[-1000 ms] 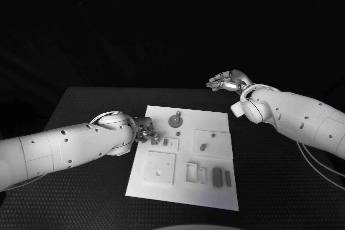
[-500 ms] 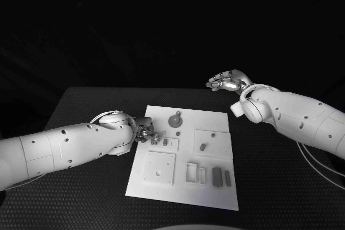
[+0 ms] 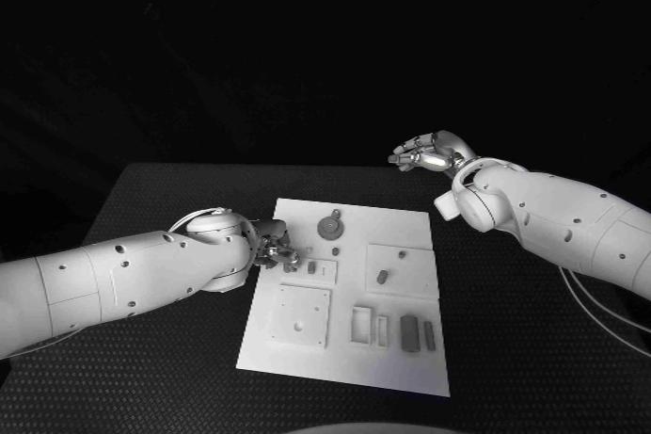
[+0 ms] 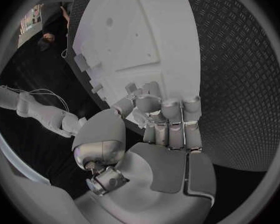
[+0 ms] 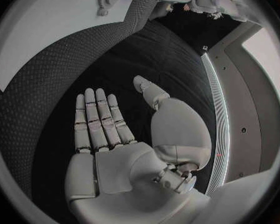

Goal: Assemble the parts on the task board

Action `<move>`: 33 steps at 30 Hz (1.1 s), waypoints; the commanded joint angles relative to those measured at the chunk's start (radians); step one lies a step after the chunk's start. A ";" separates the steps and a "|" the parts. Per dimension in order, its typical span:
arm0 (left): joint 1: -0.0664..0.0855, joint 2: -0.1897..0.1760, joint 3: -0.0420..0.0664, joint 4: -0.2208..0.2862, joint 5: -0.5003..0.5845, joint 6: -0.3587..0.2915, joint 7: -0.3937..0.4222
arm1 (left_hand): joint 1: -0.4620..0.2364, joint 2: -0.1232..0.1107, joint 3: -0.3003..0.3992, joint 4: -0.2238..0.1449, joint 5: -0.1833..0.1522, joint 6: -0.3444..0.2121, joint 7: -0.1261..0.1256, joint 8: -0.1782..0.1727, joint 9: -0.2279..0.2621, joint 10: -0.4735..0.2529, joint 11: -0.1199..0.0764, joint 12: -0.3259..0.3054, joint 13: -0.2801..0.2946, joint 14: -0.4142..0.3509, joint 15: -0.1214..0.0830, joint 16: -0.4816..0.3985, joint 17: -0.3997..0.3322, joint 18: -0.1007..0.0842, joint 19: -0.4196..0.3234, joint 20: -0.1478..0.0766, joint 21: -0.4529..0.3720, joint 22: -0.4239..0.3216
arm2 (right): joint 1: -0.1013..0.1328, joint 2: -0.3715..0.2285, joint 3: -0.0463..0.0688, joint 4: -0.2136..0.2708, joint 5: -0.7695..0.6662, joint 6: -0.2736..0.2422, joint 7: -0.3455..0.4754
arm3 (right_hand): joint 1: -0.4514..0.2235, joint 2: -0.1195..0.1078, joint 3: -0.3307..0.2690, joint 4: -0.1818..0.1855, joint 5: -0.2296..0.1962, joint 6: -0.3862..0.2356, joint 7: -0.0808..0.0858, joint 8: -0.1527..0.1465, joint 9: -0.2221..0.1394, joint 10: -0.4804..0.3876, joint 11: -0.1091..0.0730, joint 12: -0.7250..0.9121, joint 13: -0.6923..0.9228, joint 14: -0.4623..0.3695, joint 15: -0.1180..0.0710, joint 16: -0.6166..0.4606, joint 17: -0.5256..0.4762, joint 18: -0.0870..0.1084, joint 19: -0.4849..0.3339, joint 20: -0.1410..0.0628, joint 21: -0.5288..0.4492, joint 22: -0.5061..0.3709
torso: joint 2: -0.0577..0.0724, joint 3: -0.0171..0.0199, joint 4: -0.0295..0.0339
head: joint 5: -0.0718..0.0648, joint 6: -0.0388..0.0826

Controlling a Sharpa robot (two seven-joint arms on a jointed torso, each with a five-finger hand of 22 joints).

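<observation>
The white task board (image 3: pixel 356 293) lies in the middle of the black table. My left hand (image 3: pixel 276 249) sits at the board's left edge, its fingers (image 4: pixel 168 117) curled in against the thumb, pinching a small pale part (image 4: pixel 139 116) just above the board (image 4: pixel 134 40). A round gear (image 3: pixel 330 228) stands near the board's far edge, and two dark bars (image 3: pixel 410 333) lie near its front right. My right hand (image 3: pixel 432 153) hangs in the air beyond the board's far right corner. Its fingers (image 5: pixel 96 119) are loosely curved and hold nothing.
On the board are a square plate (image 3: pixel 301 315), a small frame (image 3: pixel 362 325), a raised pad with a short piece (image 3: pixel 383 277) and a small piece (image 3: pixel 312 267) close to my left fingers. Black table (image 3: pixel 163 227) surrounds the board on both sides.
</observation>
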 commanded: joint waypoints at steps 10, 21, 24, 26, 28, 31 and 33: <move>-0.006 -0.003 -0.005 -0.003 -0.016 0.048 -0.022 | 0.034 0.023 0.002 -0.007 0.015 0.086 -0.053 0.007 -0.002 -0.029 -0.027 0.007 -0.003 0.029 -0.035 0.007 0.000 0.009 -0.009 -0.140 0.007 -0.002 | -0.001 0.001 0.000 0.000 0.001 0.014 0.010 | 0.002 0.005 -0.005 0.001 0.006 -0.007 0.020 0.006 -0.001 -0.001 -0.002 -0.007 -0.001 -0.007 0.002 0.004 -0.001 -0.005 -0.009 0.001 -0.005 0.002 | 0.000 0.0003 -0.0001 | 0.001 -0.002; -0.006 -0.006 -0.005 -0.007 -0.020 0.053 -0.028 | 0.034 0.026 -0.002 -0.020 0.082 0.092 -0.056 0.016 -0.007 -0.030 -0.030 0.017 -0.005 0.032 -0.031 0.012 0.002 0.009 -0.011 -0.139 0.015 -0.008 | -0.002 0.002 0.000 -0.001 0.001 0.015 0.010 | 0.002 0.005 -0.005 0.001 0.006 -0.007 0.020 0.006 -0.002 -0.001 -0.002 -0.007 -0.001 -0.007 0.002 0.004 -0.002 -0.005 -0.009 0.001 -0.006 0.002 | 0.000 0.0009 -0.0003 | 0.002 -0.002; -0.006 -0.006 -0.005 -0.007 -0.020 0.056 -0.028 | 0.034 0.025 -0.002 -0.021 0.083 0.093 -0.056 0.016 -0.007 -0.030 -0.030 0.017 -0.006 0.032 -0.031 0.012 0.002 0.009 -0.011 -0.139 0.015 -0.008 | -0.002 0.002 0.000 0.000 0.001 0.015 0.010 | 0.002 0.005 -0.005 0.001 0.006 -0.007 0.020 0.006 -0.002 -0.001 -0.002 -0.007 -0.001 -0.008 0.002 0.004 -0.002 -0.005 -0.009 0.001 -0.006 0.002 | 0.000 0.0009 -0.0001 | 0.002 -0.002; -0.006 -0.006 -0.005 -0.008 -0.020 0.055 -0.028 | 0.034 0.025 -0.002 -0.021 0.084 0.093 -0.057 0.016 -0.007 -0.030 -0.030 0.017 -0.006 0.033 -0.031 0.012 0.002 0.009 -0.011 -0.139 0.015 -0.008 | -0.002 0.001 0.000 0.000 0.001 0.015 0.010 | 0.002 0.005 -0.005 0.001 0.006 -0.007 0.020 0.006 -0.002 -0.001 -0.002 -0.007 -0.001 -0.008 0.002 0.004 -0.002 -0.005 -0.009 0.001 -0.006 0.003 | 0.000 0.0006 -0.0005 | 0.001 -0.002; -0.006 -0.005 -0.005 -0.008 -0.020 0.055 -0.027 | 0.034 0.025 -0.002 -0.021 0.085 0.093 -0.057 0.017 -0.007 -0.030 -0.030 0.017 -0.006 0.033 -0.031 0.012 0.002 0.009 -0.011 -0.139 0.015 -0.009 | -0.002 0.001 0.000 0.000 0.001 0.015 0.010 | 0.002 0.005 -0.006 0.001 0.006 -0.007 0.020 0.006 -0.002 -0.001 -0.002 -0.007 -0.001 -0.008 0.002 0.004 -0.002 -0.005 -0.009 0.001 -0.006 0.003 | 0.000 0.0008 -0.0004 | 0.002 -0.002; -0.006 -0.004 -0.005 -0.007 -0.018 0.054 -0.026 | 0.034 0.025 -0.002 -0.021 0.085 0.093 -0.057 0.017 -0.007 -0.030 -0.030 0.018 -0.006 0.033 -0.031 0.012 0.002 0.009 -0.011 -0.139 0.016 -0.009 | -0.002 0.001 0.000 0.000 0.001 0.015 0.010 | 0.002 0.005 -0.006 0.001 0.006 -0.007 0.020 0.006 -0.002 -0.001 -0.002 -0.007 -0.001 -0.008 0.002 0.004 -0.002 -0.005 -0.009 0.001 -0.007 0.003 | 0.000 0.0009 -0.0005 | 0.002 -0.001; -0.006 -0.003 -0.005 -0.008 -0.010 0.049 -0.025 | 0.034 0.025 -0.002 -0.021 0.085 0.093 -0.057 0.017 -0.007 -0.030 -0.030 0.018 -0.006 0.033 -0.031 0.012 0.002 0.009 -0.011 -0.139 0.016 -0.009 | -0.002 0.001 0.000 0.000 0.001 0.015 0.009 | 0.002 0.005 -0.006 0.001 0.006 -0.007 0.020 0.006 -0.002 -0.001 -0.002 -0.007 -0.001 -0.008 0.002 0.004 -0.002 -0.005 -0.009 0.001 -0.007 0.003 | 0.000 0.0009 -0.0005 | 0.002 -0.001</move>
